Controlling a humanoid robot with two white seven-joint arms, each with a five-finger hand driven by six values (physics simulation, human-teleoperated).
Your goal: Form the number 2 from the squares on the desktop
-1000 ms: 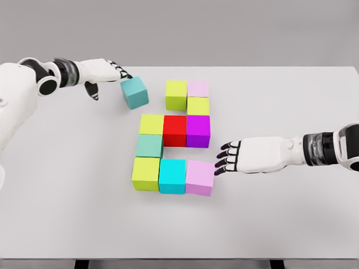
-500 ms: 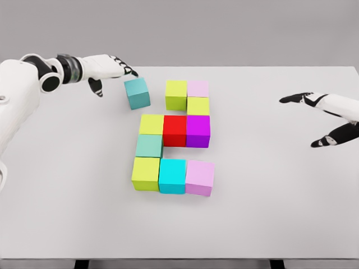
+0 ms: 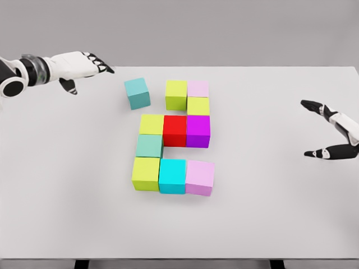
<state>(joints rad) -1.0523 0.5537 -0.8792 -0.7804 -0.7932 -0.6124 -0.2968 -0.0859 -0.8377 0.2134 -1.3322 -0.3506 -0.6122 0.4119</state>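
Observation:
Coloured cubes lie on the white table (image 3: pixel 269 213) in a blocky figure. A lime cube (image 3: pixel 176 94) and a pale pink cube (image 3: pixel 198 88) form the top row, with a lime cube (image 3: pixel 198 106) under the pink one. Below run a lime (image 3: pixel 151 124), red (image 3: pixel 175 130) and purple cube (image 3: pixel 198 130). A green-teal cube (image 3: pixel 149 145) sits under the lime one. The bottom row is lime (image 3: pixel 146 173), cyan (image 3: pixel 173 175) and pink (image 3: pixel 200 177). A loose teal cube (image 3: pixel 137 92) lies turned, left of the top row. My left hand (image 3: pixel 84 64) hovers open, up and left of it. My right hand (image 3: pixel 331 129) is open at the right edge.
Wide bare tabletop stretches left, right and in front of the cubes. The table's front edge runs along the bottom of the view, and a grey wall stands behind the far edge.
My left hand has let go of the teal cube and drawn back to the upper left. My right hand has left the pink bottom cube and pulled away to the right edge.

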